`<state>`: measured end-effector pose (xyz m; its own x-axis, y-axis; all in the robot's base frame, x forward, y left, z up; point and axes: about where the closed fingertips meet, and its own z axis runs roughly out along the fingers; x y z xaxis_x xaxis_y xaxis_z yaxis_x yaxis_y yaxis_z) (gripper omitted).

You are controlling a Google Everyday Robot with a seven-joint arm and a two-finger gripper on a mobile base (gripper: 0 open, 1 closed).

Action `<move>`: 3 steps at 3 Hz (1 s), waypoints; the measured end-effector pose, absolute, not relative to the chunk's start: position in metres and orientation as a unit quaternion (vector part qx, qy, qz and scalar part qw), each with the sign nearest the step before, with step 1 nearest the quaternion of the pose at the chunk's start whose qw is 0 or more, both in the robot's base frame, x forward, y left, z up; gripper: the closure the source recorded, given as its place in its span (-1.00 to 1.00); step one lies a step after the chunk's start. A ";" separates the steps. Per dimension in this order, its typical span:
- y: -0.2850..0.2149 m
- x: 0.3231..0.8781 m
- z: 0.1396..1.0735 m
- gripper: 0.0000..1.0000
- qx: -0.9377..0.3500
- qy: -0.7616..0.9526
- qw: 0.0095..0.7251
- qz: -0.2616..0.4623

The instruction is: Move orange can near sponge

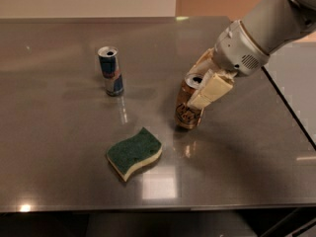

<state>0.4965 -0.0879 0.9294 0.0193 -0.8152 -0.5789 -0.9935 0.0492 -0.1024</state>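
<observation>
The orange can, brownish-orange with a silver top, stands slightly tilted on the steel table, just right of and behind the sponge. My gripper comes in from the upper right and is shut on the can's upper part, with one cream finger across its front. The sponge, wavy with a dark green top and pale yellow body, lies flat at the table's front centre, about a can's width from the can.
A slim blue-and-silver can stands upright at the back left of the sponge. The table's right edge runs diagonally beside the arm, with a second surface beyond it. The front edge lies just below the sponge.
</observation>
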 end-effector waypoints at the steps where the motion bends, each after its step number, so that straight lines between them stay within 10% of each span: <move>1: -0.071 0.485 0.923 1.00 -0.682 0.663 0.243 0.188; 3: -0.052 0.470 0.910 0.68 -0.702 0.648 0.225 0.193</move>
<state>0.4696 -0.0517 0.9104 0.0864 -0.8225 -0.5621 -0.9961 -0.0599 -0.0655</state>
